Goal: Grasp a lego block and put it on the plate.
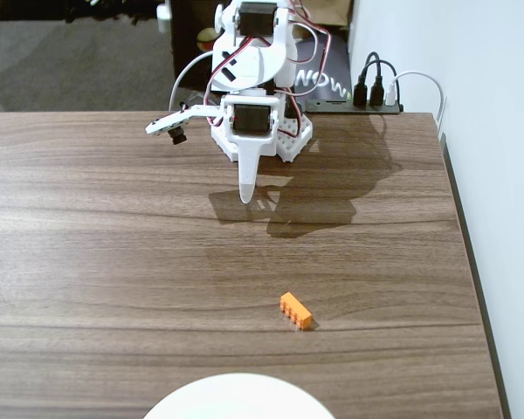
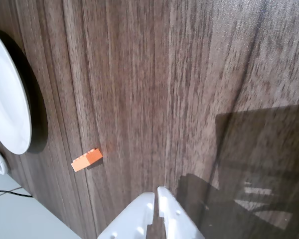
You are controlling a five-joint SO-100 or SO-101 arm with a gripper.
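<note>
Small, stiff, probably light brick [image 1: 296,310] near the plate [image 1: 240,397]: best pinched across long sides by empty, nearly closed claw [image 2: 156,197].

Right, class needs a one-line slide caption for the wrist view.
Closed white tool above a wooden table, orange lego block to its left, white plate at the left edge.

Bright orange lego block [image 1: 296,310], plain white plate [image 1: 240,397], white claw [image 2: 156,197], dark wood-grain table [image 1: 96,244].
</note>
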